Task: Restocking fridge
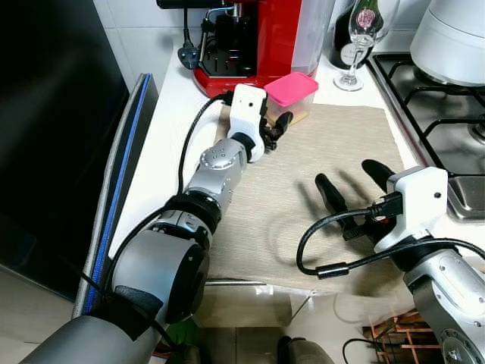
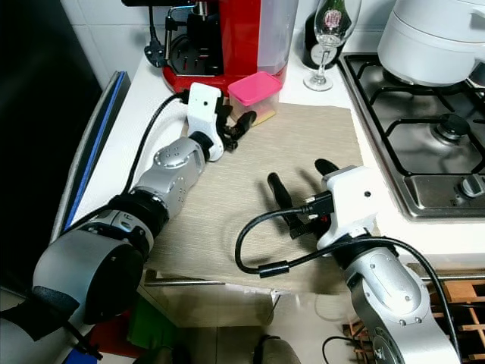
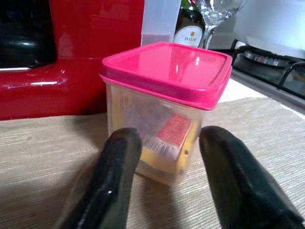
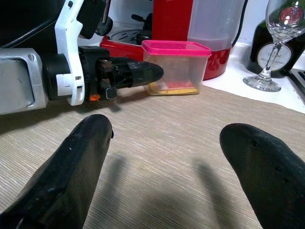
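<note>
On the beige woven placemat (image 1: 303, 220), left gripper (image 3: 164, 164): two glossy black rounded fingers (image 3: 112, 176) held moderately apart, tips just short of the container, nothing between them; white plastic wrist housing, silver jointed arm, black cable looped along it

Small square translucent plastic container with a bright pink snap-on lid (image 1: 290, 96): upright on the far edge of the placemat, directly before the left gripper; inside, a yellow block and a red-labelled wrapper are dimly seen through the cloudy wall

Right gripper (image 1: 350, 193): matt black tapered fingers (image 4: 78, 157) spread wide, empty, poised over the near right part of the placemat, well apart from the container

Red glossy coffee machine with black drip tray (image 1: 242, 38): just behind the container, on the white worktop (image 1: 170, 114)

Clear stemmed wine glass (image 1: 362, 38) and dark bottle (image 3: 188, 28): beside the machine

Steel gas hob with black pan supports (image 1: 439, 114): right of the placemat, carrying a white rounded pot (image 1: 455, 38)
</note>
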Robot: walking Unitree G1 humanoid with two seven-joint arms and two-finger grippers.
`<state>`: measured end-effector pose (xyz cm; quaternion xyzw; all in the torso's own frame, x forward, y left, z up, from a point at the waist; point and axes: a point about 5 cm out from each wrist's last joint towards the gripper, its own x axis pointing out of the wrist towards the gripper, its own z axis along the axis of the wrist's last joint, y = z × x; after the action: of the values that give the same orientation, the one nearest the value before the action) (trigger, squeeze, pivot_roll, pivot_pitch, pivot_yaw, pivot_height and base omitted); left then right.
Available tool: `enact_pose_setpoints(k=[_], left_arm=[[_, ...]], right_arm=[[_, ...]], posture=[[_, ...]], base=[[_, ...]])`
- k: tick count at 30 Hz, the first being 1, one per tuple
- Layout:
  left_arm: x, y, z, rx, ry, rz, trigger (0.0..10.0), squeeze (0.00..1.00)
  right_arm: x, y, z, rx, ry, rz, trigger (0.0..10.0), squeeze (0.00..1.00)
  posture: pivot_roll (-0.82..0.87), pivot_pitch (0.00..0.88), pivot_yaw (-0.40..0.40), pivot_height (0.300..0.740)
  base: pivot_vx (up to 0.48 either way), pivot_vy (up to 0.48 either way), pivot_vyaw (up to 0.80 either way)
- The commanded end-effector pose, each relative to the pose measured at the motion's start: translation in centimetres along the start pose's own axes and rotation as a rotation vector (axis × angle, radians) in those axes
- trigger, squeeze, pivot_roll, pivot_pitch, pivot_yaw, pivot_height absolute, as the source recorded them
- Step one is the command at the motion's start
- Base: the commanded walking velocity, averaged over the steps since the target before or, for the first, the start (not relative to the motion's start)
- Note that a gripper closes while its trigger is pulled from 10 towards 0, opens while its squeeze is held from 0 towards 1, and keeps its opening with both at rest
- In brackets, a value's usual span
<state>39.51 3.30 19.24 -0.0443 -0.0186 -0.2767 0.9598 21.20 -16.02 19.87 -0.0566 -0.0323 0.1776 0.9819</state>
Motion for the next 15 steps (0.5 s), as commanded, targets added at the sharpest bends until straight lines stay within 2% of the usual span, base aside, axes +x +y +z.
enact_pose_setpoints(k=[1,4,10,15], left_arm=[[0.3,-0.3,0.8,-0.007,-0.032,-0.022,0.0,0.00],[0.3,-0.3,1.0,-0.019,-0.050,-0.035,0.0,0.00],[0.1,-0.2,2.5,-0.035,-0.149,-0.087,0.0,0.00],[-0.7,0.2,3.9,-0.060,-0.246,-0.138,0.0,0.00]], right_arm=[[-0.3,0.2,0.1,0.003,0.004,0.010,10.0,0.00],[-0.3,0.3,0.1,0.003,0.005,0.009,10.0,0.00],[-0.4,0.2,0.1,0.002,0.005,0.006,10.0,0.00],[-0.2,0.2,0.0,0.006,0.003,0.015,10.0,0.00]], posture=[[-0.37,0.125,0.040,0.740],[-0.37,0.125,0.040,0.740],[-0.36,0.120,0.038,0.740],[-0.35,0.112,0.036,0.740]], base=[[0.000,0.000,0.00],[0.000,0.000,0.00],[0.000,0.000,0.00],[0.000,0.000,0.00]])
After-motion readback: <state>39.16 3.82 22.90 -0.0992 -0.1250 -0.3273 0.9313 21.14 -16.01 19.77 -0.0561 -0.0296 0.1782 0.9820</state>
